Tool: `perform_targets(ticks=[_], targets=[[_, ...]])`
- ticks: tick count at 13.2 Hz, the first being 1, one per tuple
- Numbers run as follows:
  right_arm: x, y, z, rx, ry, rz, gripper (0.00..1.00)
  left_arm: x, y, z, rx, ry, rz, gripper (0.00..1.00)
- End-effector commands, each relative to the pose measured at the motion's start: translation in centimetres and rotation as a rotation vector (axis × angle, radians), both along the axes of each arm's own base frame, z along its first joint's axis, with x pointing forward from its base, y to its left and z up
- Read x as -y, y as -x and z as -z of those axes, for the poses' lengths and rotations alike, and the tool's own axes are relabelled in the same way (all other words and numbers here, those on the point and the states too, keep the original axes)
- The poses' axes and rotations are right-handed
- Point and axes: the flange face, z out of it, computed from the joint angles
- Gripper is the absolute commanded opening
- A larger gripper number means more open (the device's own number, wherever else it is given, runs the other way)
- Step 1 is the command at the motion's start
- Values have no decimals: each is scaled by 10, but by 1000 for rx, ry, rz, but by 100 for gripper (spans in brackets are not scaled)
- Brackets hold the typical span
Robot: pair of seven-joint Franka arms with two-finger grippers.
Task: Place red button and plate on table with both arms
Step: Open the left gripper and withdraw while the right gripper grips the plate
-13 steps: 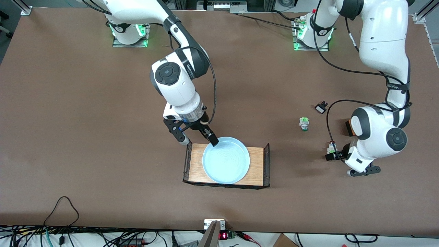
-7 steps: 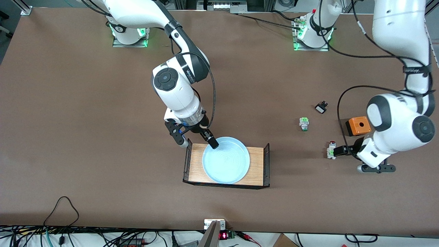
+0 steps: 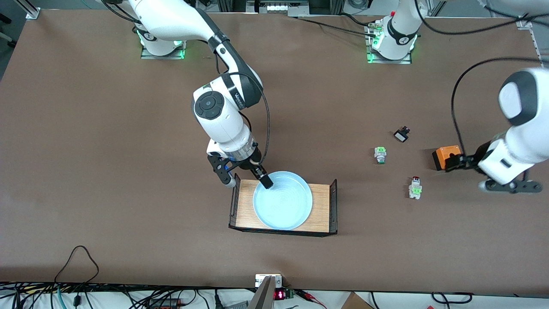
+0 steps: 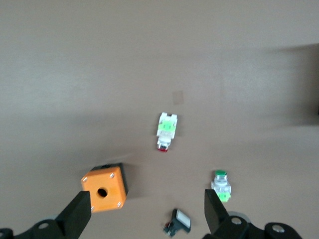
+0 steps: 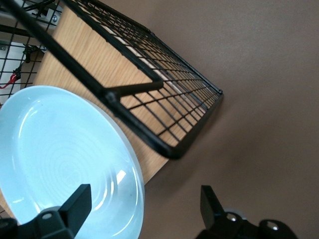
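- The right gripper (image 3: 251,175) has its fingers spread wide and is in the air above the rim of the plate (image 3: 282,200) at the edge toward the robots' bases; one finger (image 3: 264,179) is over the plate, the other outside it by the tray's black wire end; nothing is pinched between them.
- The plate, light blue, lies in the wooden tray (image 3: 322,209).
- The left gripper (image 3: 465,162) is up in the air over the orange box (image 3: 444,156); its fingers (image 4: 76,216) stand wide apart and hold nothing.
- The red button (image 3: 414,188) lies on the table (image 3: 107,171), nearer the front camera than the orange box, the green-tipped switch (image 3: 380,154) and the small black part (image 3: 401,135); it is free of both grippers.
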Motion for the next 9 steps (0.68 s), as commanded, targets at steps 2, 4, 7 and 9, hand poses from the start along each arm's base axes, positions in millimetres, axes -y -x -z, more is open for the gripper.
perform_targets(ticks=[2, 4, 7, 9], targets=[[-2, -5, 0, 1, -16, 12, 73, -1, 32, -67, 18, -7, -14, 100], [-2, -4, 0, -1, -15, 13, 58, 1, 43, -91, 4, -10, 2, 100], [-1, -5, 1, -6, -14, 15, 43, -6, 56, -128, -19, -8, -13, 100], [-2, -4, 1, -5, -13, 11, 27, -6, 61, -144, -33, -19, -12, 100]])
